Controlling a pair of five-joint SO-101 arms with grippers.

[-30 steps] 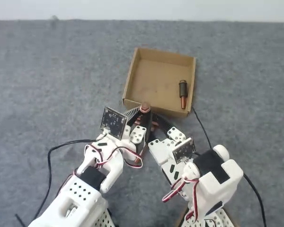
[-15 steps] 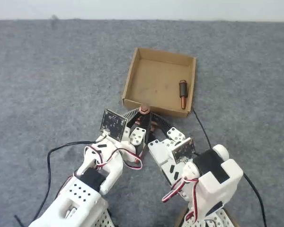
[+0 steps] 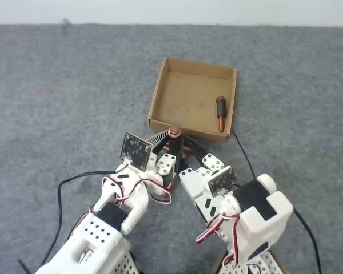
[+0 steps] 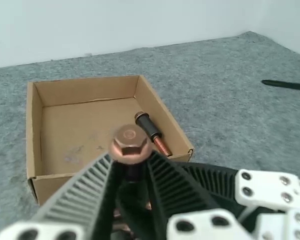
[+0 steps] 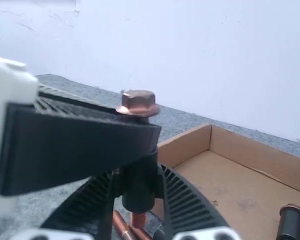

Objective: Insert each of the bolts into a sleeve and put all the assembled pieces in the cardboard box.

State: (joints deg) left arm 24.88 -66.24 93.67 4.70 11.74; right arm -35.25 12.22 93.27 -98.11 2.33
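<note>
grey bench (image 3: 57, 85) | cardboard box (image 3: 157, 91) open-topped | left claw (image 4: 131, 161) around copper bolt just under its head, just before box's near wall | right claw (image 5: 138, 178) grasping black sleeve lower down | copper bolt (image 4: 130, 145) upright in sleeve, head on top | assembled piece (image 3: 220, 113) lying in box beside a side wall

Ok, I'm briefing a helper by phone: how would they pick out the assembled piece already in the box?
Find the open cardboard box on the grey carpet. Inside, near the wall on the robot's right, lies a copper bolt in a black sleeve. Unlike the upright bolt just outside the near wall, it lies flat.
</note>
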